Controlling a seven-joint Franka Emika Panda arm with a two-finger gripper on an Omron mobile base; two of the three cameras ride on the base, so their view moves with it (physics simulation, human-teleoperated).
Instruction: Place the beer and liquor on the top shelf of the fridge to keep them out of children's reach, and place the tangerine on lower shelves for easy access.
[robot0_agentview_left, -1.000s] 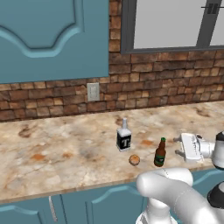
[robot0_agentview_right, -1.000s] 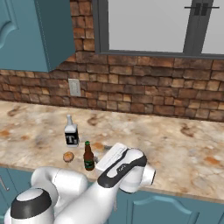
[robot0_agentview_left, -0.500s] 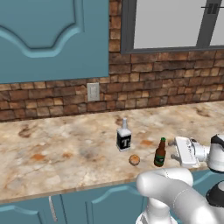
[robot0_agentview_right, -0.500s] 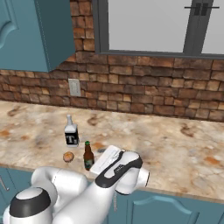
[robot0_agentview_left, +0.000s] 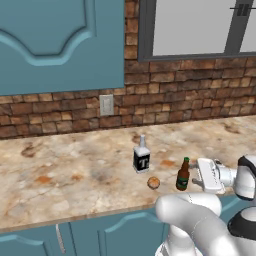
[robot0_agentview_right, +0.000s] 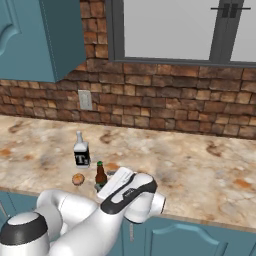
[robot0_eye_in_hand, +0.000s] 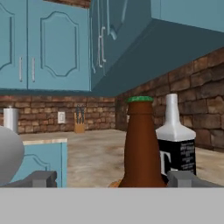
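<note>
Three task items stand grouped on the marbled countertop (robot0_agentview_left: 75, 175), all ahead of the gripper (robot0_eye_in_hand: 113, 178). From the hand camera, the gripper's two dark fingertips (robot0_eye_in_hand: 41, 178) are spread wide apart with nothing clamped between them, and the beer (robot0_eye_in_hand: 141, 144) rises in the gap between them, upright, its green cap at mid-height of the view. No contact between the tips and the glass can be made out. Just beyond the beer and a little to one side stands the liquor (robot0_eye_in_hand: 176, 140), its pale cap and long clear neck above a black label with a white mark. A sliver of orange shows at the foot of the beer, too small to identify from that angle.

From the left base camera, the hand is a white block level with the countertop, pointing sideways at the beer (robot0_agentview_left: 183, 175), which is just beside its front end. The tangerine (robot0_agentview_left: 153, 183) lies on the far side of the beer from the hand, near but apart from the bottle. The liquor (robot0_agentview_left: 142, 156) stands farther from the hand, back toward the brick wall (robot0_agentview_left: 190, 105).

From the right base camera, the beer (robot0_agentview_right: 100, 176) stands right at the tip of the white hand, with the tangerine (robot0_agentview_right: 77, 179) and the liquor (robot0_agentview_right: 81, 151) past it.
</note>
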